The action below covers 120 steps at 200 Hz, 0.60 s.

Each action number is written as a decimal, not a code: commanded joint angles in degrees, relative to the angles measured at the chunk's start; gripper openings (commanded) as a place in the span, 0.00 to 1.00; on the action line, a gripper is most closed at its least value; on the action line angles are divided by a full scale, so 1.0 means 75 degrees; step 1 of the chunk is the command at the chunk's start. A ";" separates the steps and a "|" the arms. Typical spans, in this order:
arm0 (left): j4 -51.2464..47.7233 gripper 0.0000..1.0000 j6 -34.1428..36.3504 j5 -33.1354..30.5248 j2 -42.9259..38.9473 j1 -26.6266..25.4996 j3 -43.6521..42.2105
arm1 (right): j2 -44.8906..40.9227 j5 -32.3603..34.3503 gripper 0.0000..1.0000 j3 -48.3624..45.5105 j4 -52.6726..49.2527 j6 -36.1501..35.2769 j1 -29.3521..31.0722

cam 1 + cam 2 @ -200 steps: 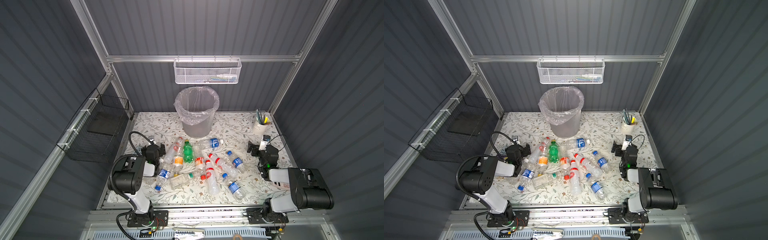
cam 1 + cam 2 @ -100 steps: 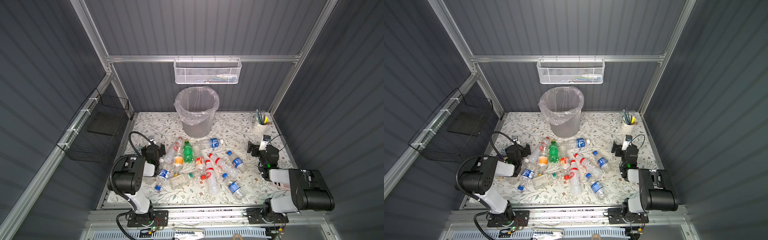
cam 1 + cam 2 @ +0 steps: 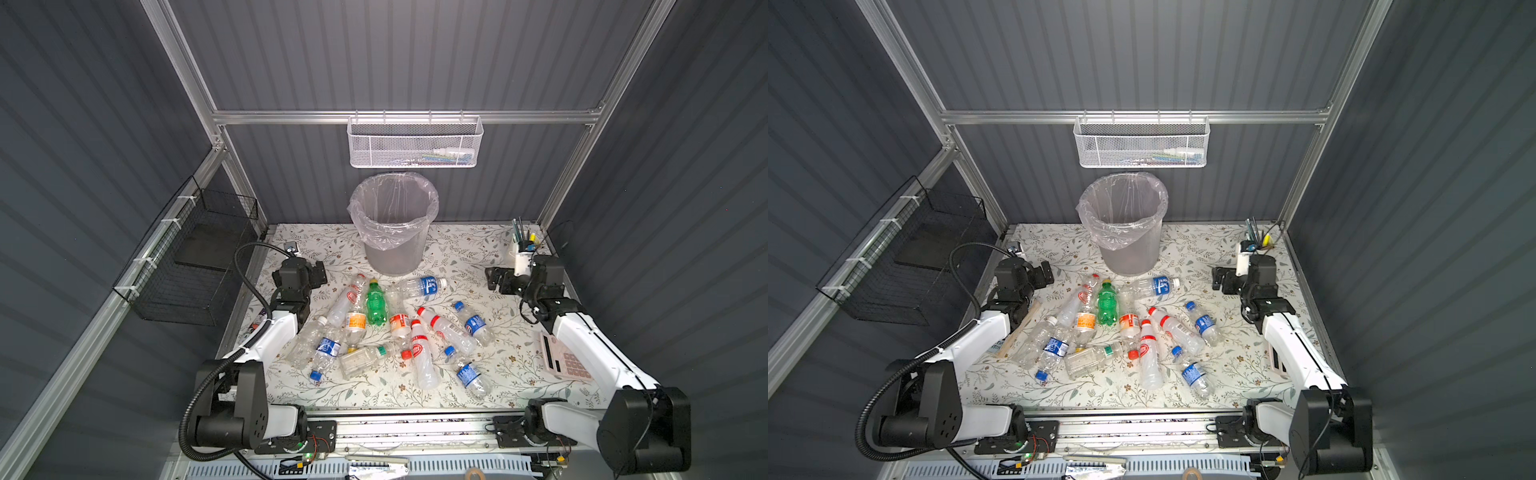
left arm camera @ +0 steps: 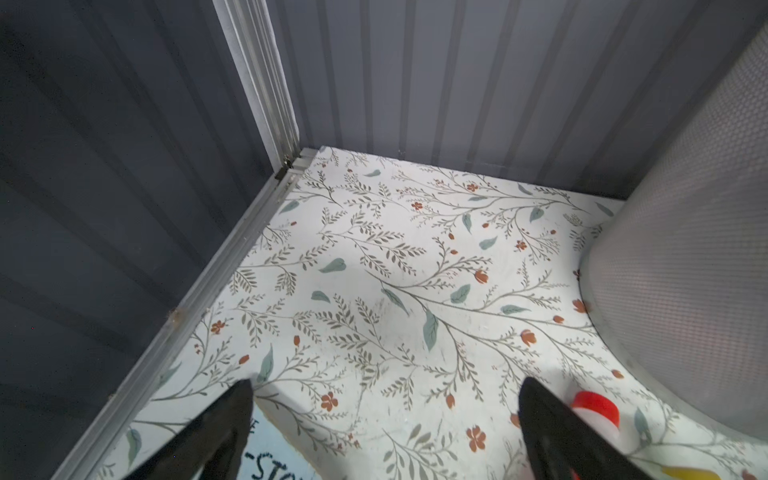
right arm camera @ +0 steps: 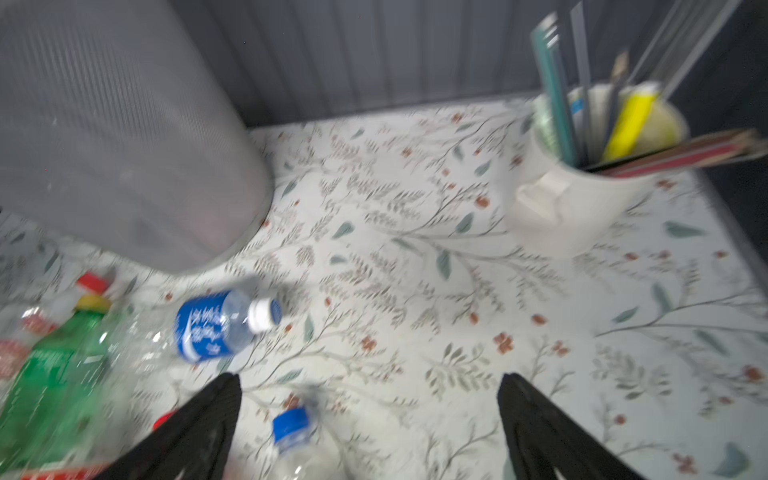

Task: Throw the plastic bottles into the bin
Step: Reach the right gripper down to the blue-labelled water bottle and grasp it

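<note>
Grey mesh bin [image 3: 395, 257], bag-lined, nothing visible inside; plastic bottles [image 3: 400, 323], one green, heaped on the desk [image 3: 465, 245] just in front of it. Your left gripper [image 4: 386, 381] and right gripper [image 5: 370, 376]: both spread wide, empty, one each side of the bin. Take the blue-labelled bottle [image 5: 208, 328] nearest the bin across its body, lift above the bagged rim, then let go. Floral desk covering; dark ribbed walls [image 3: 415, 62]; pen cup [image 5: 582, 208] right of the bin.

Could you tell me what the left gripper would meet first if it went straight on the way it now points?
Probably the bare table, then the back wall; the left gripper is open and empty. The bin and a red bottle cap lie off to one side.
</note>
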 commanded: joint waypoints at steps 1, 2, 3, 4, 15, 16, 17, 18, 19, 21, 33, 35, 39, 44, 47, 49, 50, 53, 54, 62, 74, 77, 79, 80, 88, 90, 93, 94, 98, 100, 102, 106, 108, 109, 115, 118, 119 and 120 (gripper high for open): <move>-0.0843 0.99 -0.0273 0.0379 -0.0150 -0.0032 -0.0003 | 0.0455 -0.0010 0.99 0.0412 -0.2559 -0.0202 0.0458; -0.0850 0.99 -0.0279 0.0368 -0.0148 -0.0032 0.0003 | 0.0467 -0.0013 0.99 0.0424 -0.2609 -0.0200 0.0470; -0.0854 0.99 -0.0282 0.0369 -0.0153 -0.0032 0.0012 | 0.0490 -0.0015 0.99 0.0436 -0.2651 -0.0200 0.0488; -0.0861 0.99 -0.0284 0.0370 -0.0161 -0.0032 0.0016 | 0.0514 -0.0016 0.99 0.0441 -0.2696 -0.0205 0.0503; -0.0912 0.99 -0.0292 0.0400 -0.0203 -0.0032 0.0003 | 0.0700 -0.0002 0.99 0.0554 -0.3056 -0.0198 0.0654; -0.0914 0.99 -0.0295 0.0403 -0.0204 -0.0032 0.0000 | 0.0712 0.0002 0.99 0.0559 -0.3097 -0.0199 0.0668; -0.0915 0.99 -0.0290 0.0398 -0.0210 -0.0032 -0.0002 | 0.0724 -0.0001 0.99 0.0562 -0.3130 -0.0205 0.0681; -0.0921 0.99 -0.0288 0.0402 -0.0213 -0.0032 -0.0002 | 0.0736 0.0003 0.99 0.0563 -0.3152 -0.0202 0.0693; -0.0924 0.99 -0.0287 0.0409 -0.0209 -0.0032 -0.0003 | 0.0748 0.0005 0.99 0.0564 -0.3181 -0.0200 0.0705; -0.0926 0.99 -0.0286 0.0409 -0.0223 -0.0032 -0.0003 | 0.0774 0.0004 0.98 0.0573 -0.3226 -0.0205 0.0729; -0.0971 0.99 -0.0286 0.0425 -0.0240 -0.0032 -0.0014 | 0.0893 0.0117 0.97 0.0589 -0.3451 -0.0237 0.0884; -0.0979 0.99 -0.0286 0.0419 -0.0240 -0.0032 -0.0006 | 0.0910 0.0140 0.97 0.0588 -0.3484 -0.0236 0.0911; -0.0985 0.99 -0.0286 0.0421 -0.0240 -0.0032 -0.0003 | 0.0946 0.0188 0.97 0.0588 -0.3527 -0.0243 0.0952; -0.0994 0.99 -0.0286 0.0433 -0.0238 -0.0032 -0.0007 | 0.0989 0.0268 0.97 0.0588 -0.3583 -0.0257 0.1002; -0.1007 0.99 -0.0286 0.0429 -0.0240 -0.0032 -0.0006 | 0.1014 0.0305 0.96 0.0588 -0.3613 -0.0266 0.1025; -0.1009 0.99 -0.0291 0.0438 -0.0240 -0.0032 -0.0007 | 0.1037 0.0339 0.96 0.0588 -0.3641 -0.0274 0.1031; -0.1009 0.99 -0.0294 0.0445 -0.0240 -0.0032 -0.0005 | 0.1045 0.0355 0.96 0.0588 -0.3648 -0.0283 0.1032; -0.1009 0.99 -0.0300 0.0450 -0.0240 -0.0035 -0.0003 | 0.1069 0.0393 0.96 0.0588 -0.3663 -0.0287 0.1068; -0.1009 0.99 -0.0304 0.0451 -0.0240 -0.0034 -0.0003 | 0.1079 0.0405 0.96 0.0588 -0.3676 -0.0290 0.1074; -0.1021 0.99 -0.0297 0.0479 -0.0240 -0.0032 0.0005 | 0.1146 0.0442 0.95 0.0610 -0.3743 -0.0314 0.1119; -0.1026 0.99 -0.0321 0.0477 -0.0220 -0.0032 0.0004 | 0.1276 0.0389 0.94 0.0655 -0.3794 -0.0348 0.1202; -0.1042 0.99 -0.0327 0.0486 -0.0217 -0.0032 0.0008 | 0.1322 0.0377 0.93 0.0664 -0.3795 -0.0360 0.1218; -0.1044 0.99 -0.0331 0.0487 -0.0208 -0.0032 0.0009 | 0.1352 0.0375 0.93 0.0669 -0.3795 -0.0368 0.1238; -0.1044 0.99 -0.0332 0.0487 -0.0206 -0.0032 0.0009 | 0.1360 0.0373 0.93 0.0675 -0.3801 -0.0371 0.1253; -0.1061 0.99 -0.0338 0.0476 -0.0197 -0.0032 0.0011 | 0.1499 0.0384 0.92 0.0702 -0.3807 -0.0396 0.1312; -0.1066 0.99 -0.0346 0.0481 -0.0203 -0.0032 0.0009 | 0.1530 0.0409 0.92 0.0710 -0.3816 -0.0406 0.1329; -0.1074 0.99 -0.0350 0.0485 -0.0199 -0.0032 0.0012 | 0.1578 0.0437 0.91 0.0722 -0.3818 -0.0418 0.1353; -0.1077 0.99 -0.0347 0.0480 -0.0196 -0.0032 0.0010 | 0.1597 0.0450 0.91 0.0725 -0.3818 -0.0426 0.1357; -0.1085 0.99 -0.0358 0.0475 -0.0210 -0.0032 0.0019 | 0.1676 0.0503 0.90 0.0748 -0.3822 -0.0434 0.1378; -0.1084 0.99 -0.0365 0.0467 -0.0215 -0.0032 0.0020 | 0.1721 0.0532 0.90 0.0766 -0.3828 -0.0433 0.1392; -0.1087 0.99 -0.0361 0.0464 -0.0210 -0.0032 0.0012 | 0.1768 0.0563 0.89 0.0779 -0.3830 -0.0439 0.1401; -0.1101 0.99 -0.0368 0.0457 -0.0228 -0.0032 0.0005 | 0.1851 0.0615 0.88 0.0823 -0.3841 -0.0449 0.1416; -0.1103 0.99 -0.0368 0.0462 -0.0228 -0.0032 0.0008 | 0.1897 0.0640 0.88 0.0837 -0.3845 -0.0455 0.1425; -0.1103 0.99 -0.0373 0.0463 -0.0228 -0.0032 0.0008 | 0.1920 0.0651 0.88 0.0847 -0.3849 -0.0456 0.1428; -0.1103 0.99 -0.0374 0.0444 -0.0240 -0.0032 -0.0002 | 0.2049 0.0735 0.88 0.0915 -0.3868 -0.0471 0.1452; -0.1106 0.99 -0.0377 0.0445 -0.0240 -0.0032 -0.0001 | 0.2110 0.0776 0.87 0.0945 -0.3876 -0.0475 0.1461; -0.1110 0.99 -0.0372 0.0437 -0.0240 -0.0032 -0.0002 | 0.2132 0.0784 0.87 0.0960 -0.3877 -0.0477 0.1464; -0.1113 0.99 -0.0376 0.0433 -0.0246 -0.0032 -0.0003 | 0.2155 0.0794 0.87 0.0973 -0.3877 -0.0479 0.1465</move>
